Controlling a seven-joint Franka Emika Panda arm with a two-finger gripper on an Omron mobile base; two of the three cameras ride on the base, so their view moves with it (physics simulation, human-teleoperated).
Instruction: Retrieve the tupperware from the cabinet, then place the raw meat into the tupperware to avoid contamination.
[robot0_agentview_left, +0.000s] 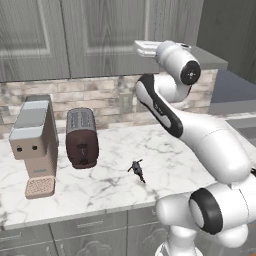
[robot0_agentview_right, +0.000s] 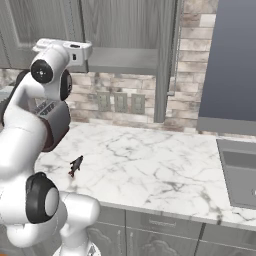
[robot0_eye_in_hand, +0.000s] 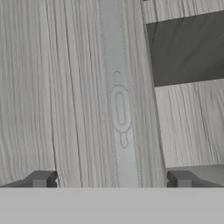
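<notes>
reaching for the cabinet (robot0_agentview_left: 100, 35) across the top of the left base frame, the gripper (robot0_eye_in_hand: 111, 179) stands fully open and empty, fingertips straddling a door handle (robot0_eye_in_hand: 120, 109) at hand-view centre; close squarely, then pull. one toaster (robot0_agentview_left: 81, 137), one coffee machine (robot0_agentview_left: 34, 142).

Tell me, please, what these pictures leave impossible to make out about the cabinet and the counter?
- Cabinet interior: hidden by its doors in the left base view.
- Small dark object on the counter: too small to identify in either base view.
- Gripper: its open fingertips are cut off by the bottom of the hand view, close to the door handle.
- Toaster slots: contents not visible.
</notes>
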